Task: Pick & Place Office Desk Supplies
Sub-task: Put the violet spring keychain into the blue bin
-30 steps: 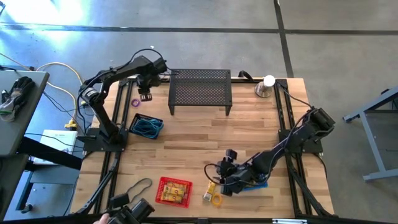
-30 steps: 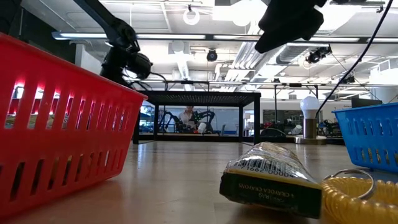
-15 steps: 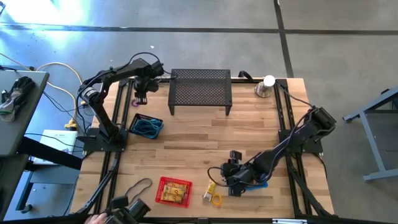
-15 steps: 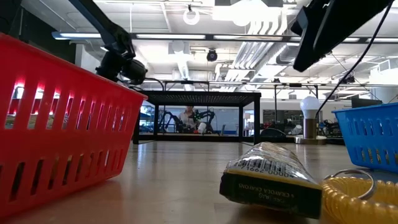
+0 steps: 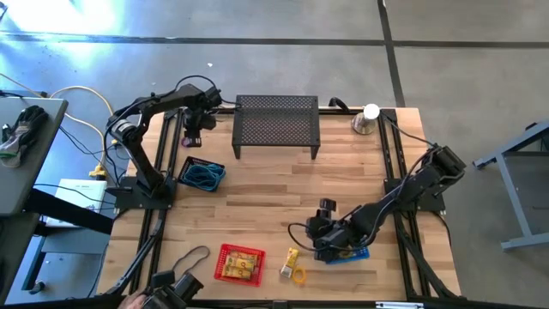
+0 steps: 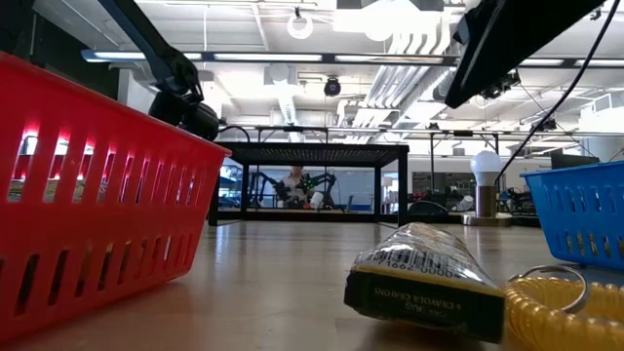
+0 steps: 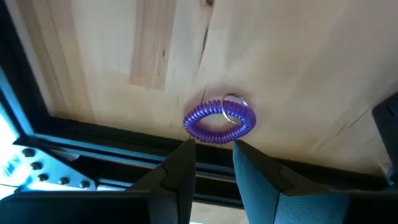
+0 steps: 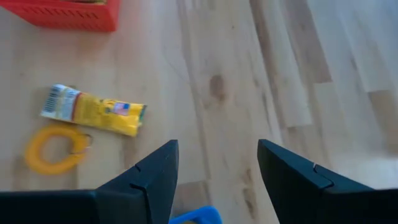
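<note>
Your left gripper (image 7: 212,163) hangs over the far left corner of the wooden table (image 5: 274,184), its fingers (image 7: 180,171) parted a little and empty, with one purple coil ring (image 7: 219,118) lying on the planks just beyond the tips, beside the black frame rail (image 7: 112,127). Your right gripper (image 8: 217,168) sits low over the near right part of the table, jaws half open and holding nothing, above bare wood. Ahead of it in the right wrist view lie one yellow packet (image 8: 93,111) and one yellow coil ring (image 8: 55,148), near each other, with one red basket (image 8: 62,14) farther on. A blue basket (image 5: 350,253) sits partly under the right arm, and a black basket (image 5: 202,174) holding teal loops stands near the left arm's base. One black mesh stand (image 5: 276,124) occupies the far middle, and one silver cone with a white ball (image 5: 367,118) sits at the far right corner. Around the table you see a grey concrete floor (image 5: 274,43); the low view shows a bright hall with ceiling lights (image 6: 292,58) and a person (image 6: 292,185) far behind the stand
</note>
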`<state>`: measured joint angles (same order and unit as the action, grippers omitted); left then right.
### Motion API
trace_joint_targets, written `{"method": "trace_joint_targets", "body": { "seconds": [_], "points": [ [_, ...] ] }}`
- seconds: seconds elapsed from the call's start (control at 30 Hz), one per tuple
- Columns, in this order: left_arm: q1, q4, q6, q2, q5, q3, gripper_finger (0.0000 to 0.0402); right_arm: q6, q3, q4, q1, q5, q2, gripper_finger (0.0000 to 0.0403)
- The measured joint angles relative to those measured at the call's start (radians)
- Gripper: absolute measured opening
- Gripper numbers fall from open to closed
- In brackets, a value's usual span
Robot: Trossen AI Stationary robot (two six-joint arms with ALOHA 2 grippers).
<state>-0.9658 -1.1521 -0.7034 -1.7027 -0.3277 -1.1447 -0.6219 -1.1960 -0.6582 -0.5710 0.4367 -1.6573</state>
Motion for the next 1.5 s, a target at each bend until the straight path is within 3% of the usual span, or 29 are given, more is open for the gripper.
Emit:
{"method": "trace_joint_targets", "body": {
  "seconds": [0.4,0.9,1.07,1.5],
  "points": [
    [0.000,0.076,-0.004,0.000,0.000,0.066,0.0101,0.103,0.000,-0.022,0.056,-0.002,0.000,0.0208],
    [-0.006,0.143,0.011,0.000,-0.010,0.105,0.0101,0.098,0.000,-0.024,0.056,-0.010,0.000,0.0208],
    [-0.008,0.177,-0.001,0.000,-0.062,0.136,0.0101,0.096,0.000,-0.024,0.056,-0.017,0.000,0.0208],
    [-0.009,0.196,0.020,0.000,-0.044,0.148,0.0101,0.096,0.000,-0.023,0.057,-0.016,0.000,0.0208]
  ]
}}
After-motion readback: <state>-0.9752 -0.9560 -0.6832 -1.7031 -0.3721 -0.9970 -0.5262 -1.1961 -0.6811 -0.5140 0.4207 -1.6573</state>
